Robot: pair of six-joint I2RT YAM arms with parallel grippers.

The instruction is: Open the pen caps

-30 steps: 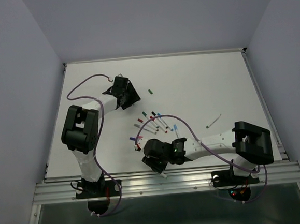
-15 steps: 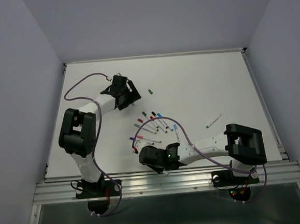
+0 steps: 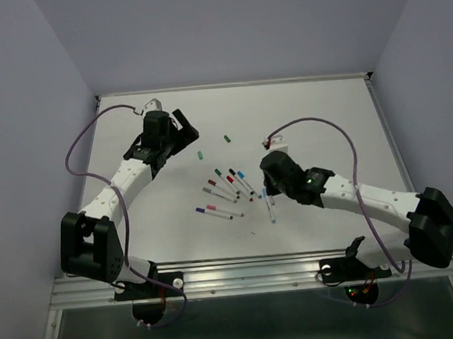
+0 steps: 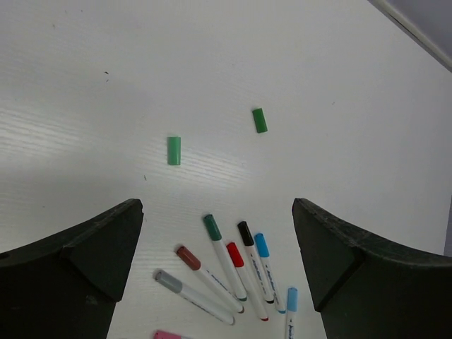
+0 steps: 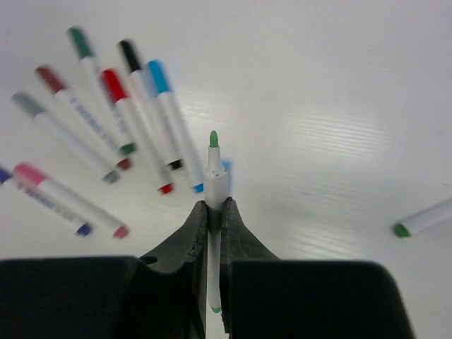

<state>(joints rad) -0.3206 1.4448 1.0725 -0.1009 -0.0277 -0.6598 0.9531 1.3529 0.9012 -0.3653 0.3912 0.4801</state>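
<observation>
My right gripper (image 5: 214,205) is shut on a white pen barrel (image 5: 215,176) with its green tip bare, held above the table; in the top view this gripper (image 3: 266,187) is just right of the pen cluster. My left gripper (image 4: 217,205) is open and empty above the table's far left (image 3: 181,134). Two loose green caps lie ahead of it: a light one (image 4: 174,150) (image 3: 199,153) and a darker one (image 4: 260,120) (image 3: 226,138). Several capped pens lie fanned out, with caps in green (image 4: 212,227), black (image 4: 245,232), blue (image 4: 261,244), red (image 4: 234,253), brown (image 4: 188,257) and grey (image 4: 168,281).
A light blue capped pen (image 4: 291,299) lies under the held pen. Pink (image 5: 32,175) and purple capped pens lie at the near side of the cluster (image 3: 214,211). Another white pen with a green end (image 5: 424,219) lies off to the right. The white table (image 3: 324,115) has walls behind and beside it.
My right arm swung from the front edge to the middle and now holds the uncapped green pen. My left arm rose at the far left. A second green cap now lies on the table.
</observation>
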